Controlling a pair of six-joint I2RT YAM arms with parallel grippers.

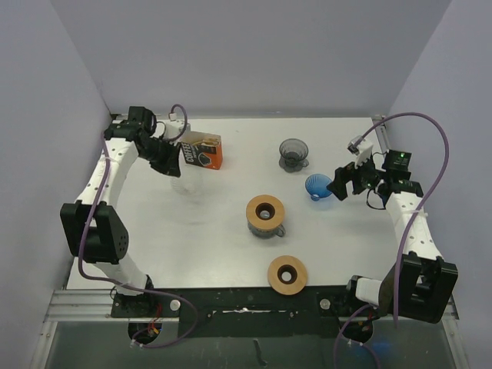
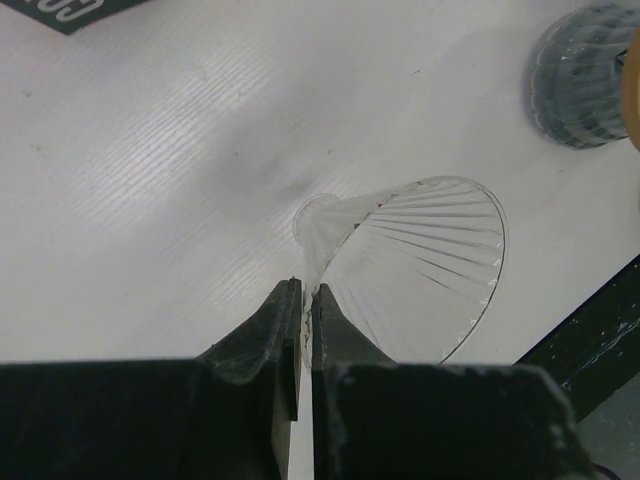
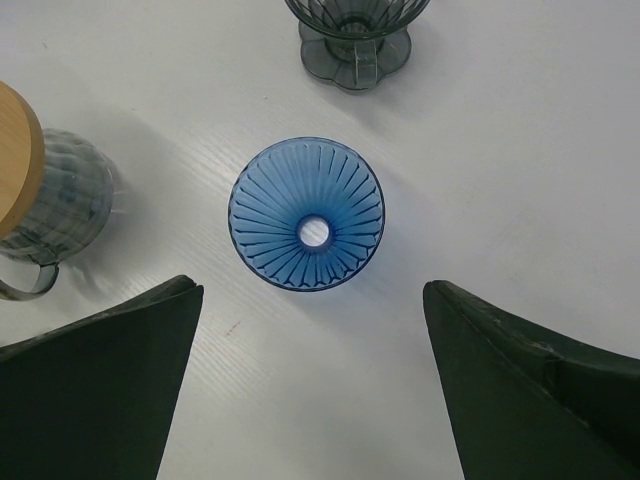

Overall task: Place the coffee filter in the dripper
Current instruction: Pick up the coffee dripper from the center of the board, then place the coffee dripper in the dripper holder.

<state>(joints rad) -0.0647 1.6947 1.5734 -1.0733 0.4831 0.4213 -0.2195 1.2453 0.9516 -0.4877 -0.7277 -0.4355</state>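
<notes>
A clear ribbed coffee filter is tipped on its side over the white table, faint in the top view point(image 1: 187, 184). My left gripper point(image 2: 305, 290) is shut on its thin edge, next to the orange and black coffee box point(image 1: 201, 150). No other coffee filter shows in any view. On the right, a blue dripper point(image 3: 306, 213) stands upright on the table point(image 1: 317, 186). My right gripper point(image 3: 310, 290) hangs just short of it, wide open with nothing between its fingers point(image 1: 340, 184).
A grey dripper point(image 1: 293, 154) stands behind the blue one point(image 3: 355, 35). At mid-table sits a grey ribbed mug with a wooden ring on top point(image 1: 265, 214). Another wooden ring point(image 1: 287, 274) lies near the front edge. Walls close in the table on three sides.
</notes>
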